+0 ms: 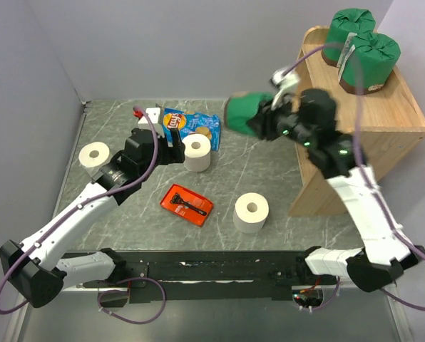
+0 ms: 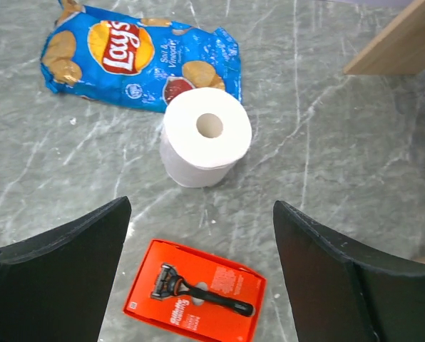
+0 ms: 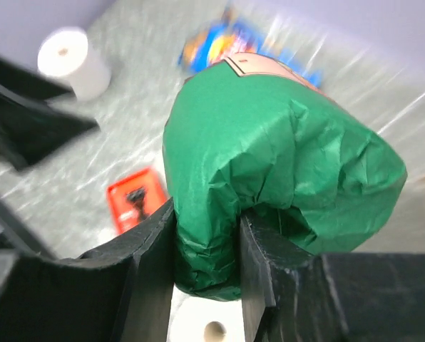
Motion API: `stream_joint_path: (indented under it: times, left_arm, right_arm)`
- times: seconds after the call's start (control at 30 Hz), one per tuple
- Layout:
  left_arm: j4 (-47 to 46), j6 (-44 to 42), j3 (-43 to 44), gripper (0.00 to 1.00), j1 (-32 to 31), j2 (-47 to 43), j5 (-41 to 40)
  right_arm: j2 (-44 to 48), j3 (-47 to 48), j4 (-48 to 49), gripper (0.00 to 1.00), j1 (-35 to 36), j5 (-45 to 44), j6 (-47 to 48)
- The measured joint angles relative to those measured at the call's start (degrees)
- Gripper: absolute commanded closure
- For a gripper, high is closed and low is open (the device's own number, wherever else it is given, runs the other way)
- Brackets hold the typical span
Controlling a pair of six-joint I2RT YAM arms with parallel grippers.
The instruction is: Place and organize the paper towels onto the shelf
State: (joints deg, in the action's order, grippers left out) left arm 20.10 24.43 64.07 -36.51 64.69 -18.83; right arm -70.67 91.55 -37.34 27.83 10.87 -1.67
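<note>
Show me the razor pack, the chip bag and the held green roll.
razor pack [image 2: 202, 293], left wrist view, razor handle
Lay's chip bag [image 2: 123, 55], left wrist view, logo
green-wrapped roll [image 3: 269, 157], right wrist view, crinkled side

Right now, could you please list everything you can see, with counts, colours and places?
green-wrapped rolls: three, green; two on top of the shelf, one held in the air left of it
white rolls: three, white; standing on the table, at far left, beside the chip bag, and near centre
chip bag: one, blue; far side of the table
razor pack: one, red-orange; centre of the table
left gripper: open, empty, above the table
right gripper: shut on a green-wrapped roll
</note>
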Motion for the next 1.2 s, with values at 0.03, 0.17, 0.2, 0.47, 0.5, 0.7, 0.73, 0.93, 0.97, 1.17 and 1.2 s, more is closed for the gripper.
stream_joint_path:
  times: [0.03, 0.17, 0.2, 0.47, 0.5, 0.7, 0.73, 0.93, 0.97, 1.17, 1.2]
  left_arm:
    - [-0.02, -0.44, -0.33, 0.13, 0.00, -0.11, -0.37]
    - [-0.33, -1.38, -0.90, 0.11, 0.00, -1.18, -0.59]
    - [-0.57, -1.51, -1.01, 0.11, 0.00, -1.62, -0.59]
    - [-1.68, -2.58, -2.03, 0.11, 0.00, -5.29, -1.22]
    - [-1.79, -2.60, -2.03, 0.11, 0.00, -5.29, -1.27]
    - [-1.81, -2.73, -2.03, 0.11, 0.00, -5.29, -1.62]
    - [-1.81, -2.73, -2.03, 0.11, 0.00, -5.29, -1.62]
    - [-1.84, -2.73, -2.03, 0.10, 0.00, -5.27, -1.64]
    - [-1.81, -2.73, -2.03, 0.10, 0.00, -5.27, -1.64]
    - [-1.81, -2.73, -2.03, 0.10, 0.37, -5.22, -1.49]
    - [-1.81, -2.71, -2.03, 0.10, 0.61, -5.22, -1.33]
  right_arm:
    - [-0.07, 4.74, -1.99, 0.78, 0.11, -1.22, 1.92]
    - [-1.25, 22.10, -8.57, 0.76, 0.09, -6.99, 8.94]
    - [-1.90, 26.05, -10.08, 0.76, 0.09, -8.39, 10.49]
    - [-4.37, 38.29, -18.21, 0.73, 0.09, -21.27, 19.98]
    - [-4.42, 38.18, -19.17, 0.73, 0.09, -23.02, 21.11]
    - [-3.39, 33.42, -21.35, 0.72, -0.46, -33.62, 26.40]
    - [-3.37, 33.05, -21.64, 0.72, -0.61, -34.88, 26.88]
    - [-2.93, 31.76, -21.99, 0.70, -1.09, -40.39, 28.68]
    - [-2.82, 31.76, -21.99, 0.70, -1.16, -41.13, 28.83]
    - [-1.20, 31.76, -22.16, 0.68, -1.25, -43.93, 29.35]
    - [-0.79, 31.76, -22.27, 0.67, -1.25, -44.35, 29.51]
